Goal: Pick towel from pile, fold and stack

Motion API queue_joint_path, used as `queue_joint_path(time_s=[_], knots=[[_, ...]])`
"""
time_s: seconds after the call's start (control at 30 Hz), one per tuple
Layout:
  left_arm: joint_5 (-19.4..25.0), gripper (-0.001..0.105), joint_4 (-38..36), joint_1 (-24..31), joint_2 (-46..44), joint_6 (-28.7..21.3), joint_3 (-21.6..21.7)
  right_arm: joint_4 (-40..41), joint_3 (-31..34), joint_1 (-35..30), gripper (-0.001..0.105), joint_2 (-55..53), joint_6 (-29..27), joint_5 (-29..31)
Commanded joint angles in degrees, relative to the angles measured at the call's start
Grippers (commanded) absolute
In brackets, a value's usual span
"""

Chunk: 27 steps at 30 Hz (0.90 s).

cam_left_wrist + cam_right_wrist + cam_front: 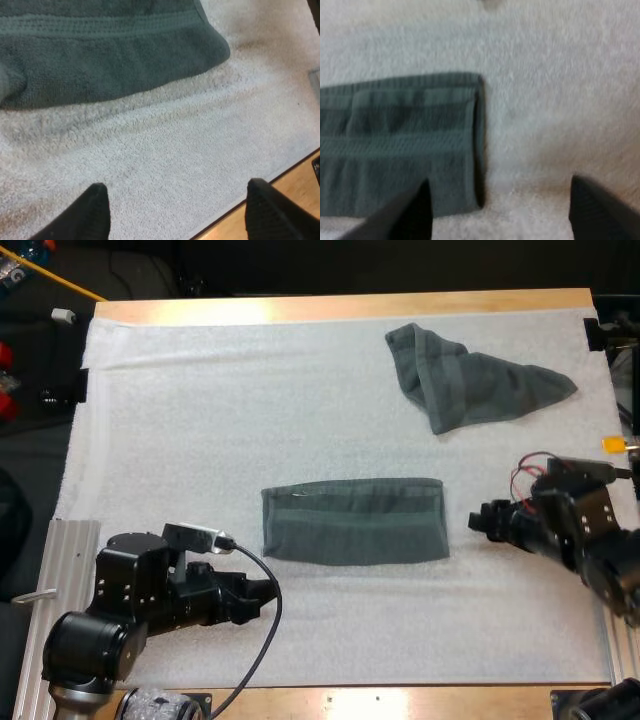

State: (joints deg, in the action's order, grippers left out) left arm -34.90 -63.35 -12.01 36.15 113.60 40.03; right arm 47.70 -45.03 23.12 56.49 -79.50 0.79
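A folded dark grey-green towel [354, 521] lies flat on the middle of the white mat [200, 420]. A crumpled towel [470, 386] sits at the far right of the mat. My left gripper [268, 593] is held high near the front, just left of the folded towel's near left corner; its fingers stand apart over bare mat, with the folded towel [100, 55] ahead of them. My right gripper [476, 520] is just right of the folded towel's right end, open, one finger by the folded towel's [400, 145] edge.
The mat's front edge and the wooden table rim [295, 185] lie close to my left gripper. A metal rail [60, 570] runs along the left side. Bare mat stretches across the far left.
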Motion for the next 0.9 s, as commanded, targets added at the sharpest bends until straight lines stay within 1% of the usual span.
queue_joint_path(time_s=[0.0,0.1,0.17,0.2,0.27,0.37,0.43,0.63,0.8,0.87], knots=[[0.62,0.056,-0.23,-0.20,-0.20,0.51,0.31,-1.38,-0.55,-1.62,0.058,1.19,-1.14,-2.77],[-0.10,0.056,-0.23,-0.20,-0.20,0.51,0.31,-4.01,-0.55,-5.49,0.058,4.93,-2.95,-8.49],[-1.51,0.056,-0.23,-0.20,-0.20,0.51,0.31,-6.01,-0.55,-8.78,0.058,7.97,-3.05,-12.61],[-1.68,0.056,-0.23,-0.20,-0.20,0.51,0.31,-6.41,-0.55,-9.63,0.058,8.60,-3.05,-13.51],[-2.27,0.056,-0.23,-0.20,-0.20,0.51,0.31,-8.15,-0.55,-12.13,0.058,11.59,-3.05,-17.32],[-2.26,0.056,-0.23,-0.20,-0.20,0.51,0.31,-9.96,-0.55,-14.32,0.058,15.68,-3.05,-22.31],[-2.26,0.056,-0.23,-0.20,-0.20,0.51,0.31,-11.16,-0.55,-14.49,0.058,17.89,-3.05,-24.50],[-2.26,0.056,-0.23,-0.20,-0.20,0.51,0.31,-16.14,-0.55,-14.48,0.058,25.16,-3.21,-28.33],[-2.26,0.056,-0.23,-0.20,-0.20,0.51,0.31,-18.30,-0.55,-14.25,0.058,29.93,-2.98,-28.58],[-2.26,0.056,-0.23,-0.20,-0.20,0.51,0.31,-18.65,-0.55,-13.67,0.058,31.87,-2.98,-29.57]])
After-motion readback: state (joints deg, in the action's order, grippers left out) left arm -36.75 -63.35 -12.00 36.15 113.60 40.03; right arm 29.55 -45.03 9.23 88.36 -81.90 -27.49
